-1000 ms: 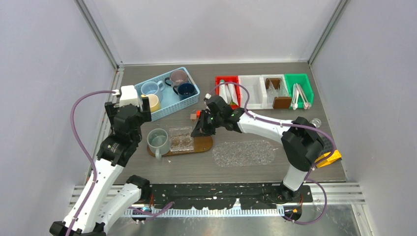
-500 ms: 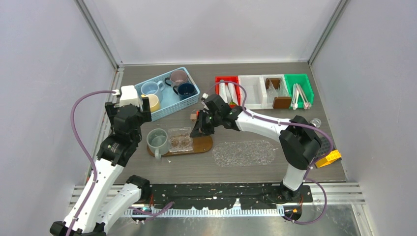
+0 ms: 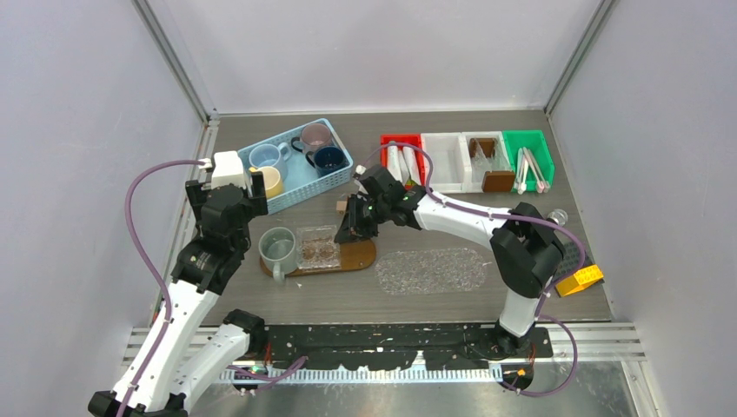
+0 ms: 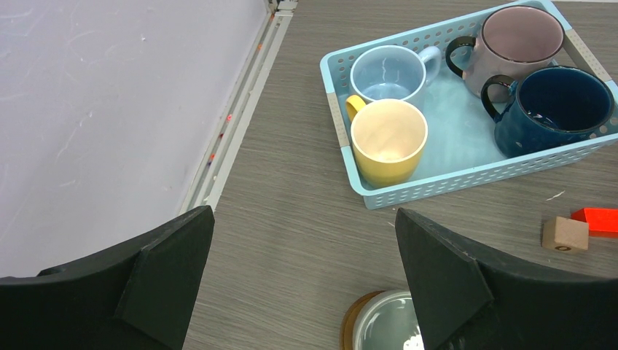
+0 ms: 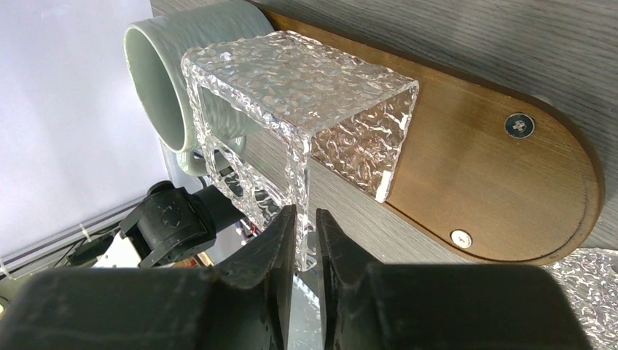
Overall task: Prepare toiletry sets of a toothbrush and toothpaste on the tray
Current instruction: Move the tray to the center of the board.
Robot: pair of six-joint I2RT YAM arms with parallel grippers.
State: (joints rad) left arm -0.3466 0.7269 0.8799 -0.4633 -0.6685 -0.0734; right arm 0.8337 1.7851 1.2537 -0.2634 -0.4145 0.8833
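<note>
A brown wooden tray (image 3: 358,255) carries a grey-green mug (image 3: 279,247) and a clear textured holder (image 3: 319,248). My right gripper (image 5: 306,213) straddles one wall of the clear holder (image 5: 313,80), its jaws only a sliver apart. Whether they still pinch the wall does not show. My left gripper (image 4: 302,219) hangs open and empty above bare table, to the left of the blue basket (image 4: 466,179). Toothpaste tubes (image 3: 401,161) lie in the red bin. Toothbrushes (image 3: 530,168) lie in the green bin.
The blue basket (image 3: 300,195) holds light blue (image 3: 265,155), yellow (image 3: 271,180), mauve (image 3: 315,135) and navy (image 3: 329,157) mugs. A small wooden block (image 3: 338,206) and a red piece (image 3: 350,200) lie behind the tray. A clear oval tray (image 3: 432,270) lies to the right.
My right gripper and the clear holder have shifted slightly left along the wooden tray. The left arm has stayed still.
</note>
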